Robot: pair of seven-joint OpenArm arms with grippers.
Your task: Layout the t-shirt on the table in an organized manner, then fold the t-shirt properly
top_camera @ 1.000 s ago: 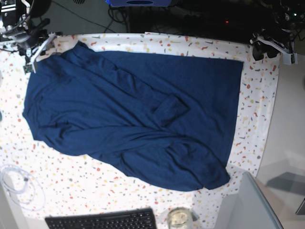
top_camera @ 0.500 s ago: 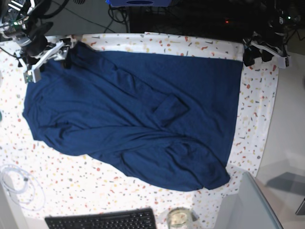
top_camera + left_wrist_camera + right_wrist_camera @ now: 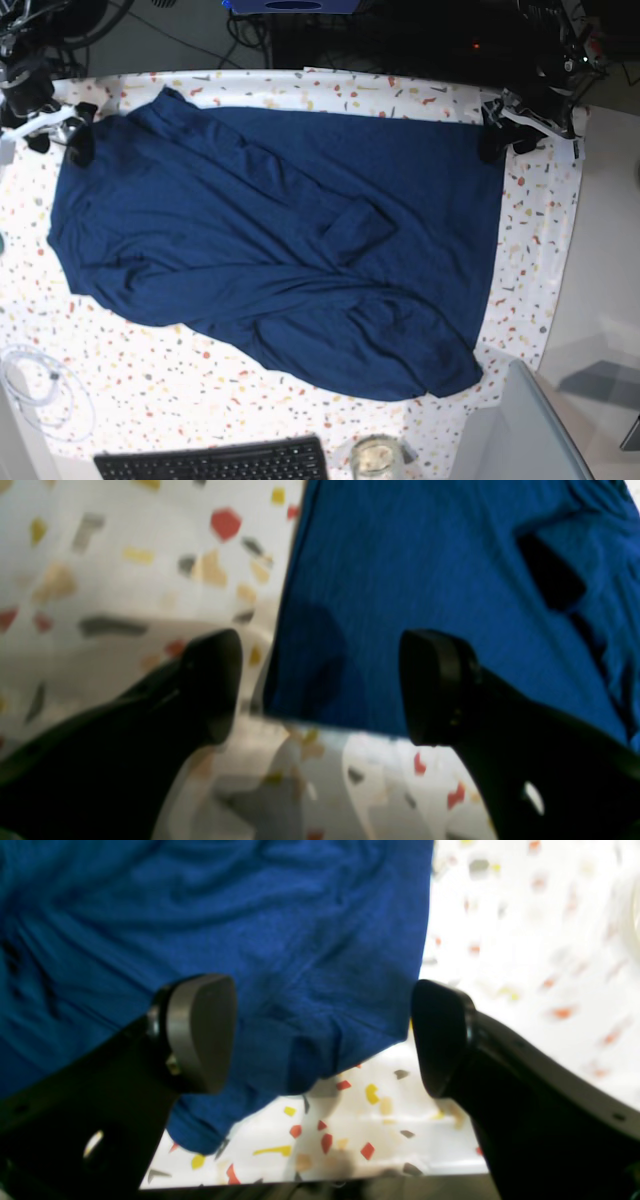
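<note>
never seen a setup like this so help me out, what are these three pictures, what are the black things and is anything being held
This is a two-armed robot working at a table covered with a speckled white cloth. One picture looks straight down from above. The other two come from small cameras on the robot's wrists, so the two black prongs in each are that arm's pincer seen up close.

A dark blue t-shirt lies spread out but wrinkled. The left pincer is at one corner of it and the right pincer at another corner. Both are open and neither holds anything. Near the bottom edge are a black keyboard, a coiled white cable and a glass jar.
</note>
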